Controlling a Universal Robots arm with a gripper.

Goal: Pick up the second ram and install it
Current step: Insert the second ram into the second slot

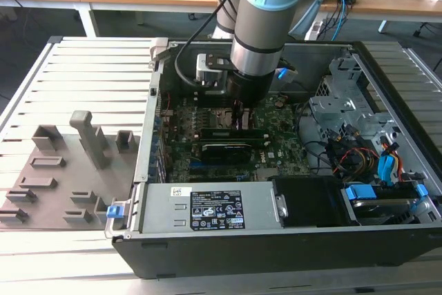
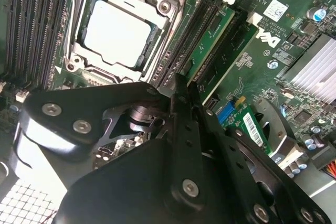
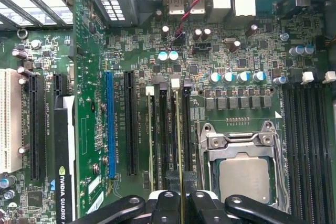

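Observation:
The second ram (image 3: pixel 179 129) is a slim green stick seen edge-on in the first wrist view, standing in a memory slot beside the processor socket (image 3: pixel 244 171). Its lower end runs between my gripper (image 3: pixel 181 203) fingers, which are shut on it. In the second wrist view its green face (image 2: pixel 212 38) leads into the black fingertips (image 2: pixel 181 90). Another green stick (image 2: pixel 236 51) (image 3: pixel 150 140) sits in a slot two rows over. In the exterior view my gripper (image 1: pixel 240 117) reaches down onto the motherboard (image 1: pixel 276 136) inside the open computer case (image 1: pixel 387 81).
A black expansion card (image 1: pixel 224 150) (image 3: pixel 65 156) lies across the board close to the gripper. Cables and a metal drive cage (image 1: pixel 345 94) fill the case on the exterior view's right. The power supply (image 1: pixel 214 208) runs along the front. A grey holder block plate (image 1: pixel 62 177) lies outside.

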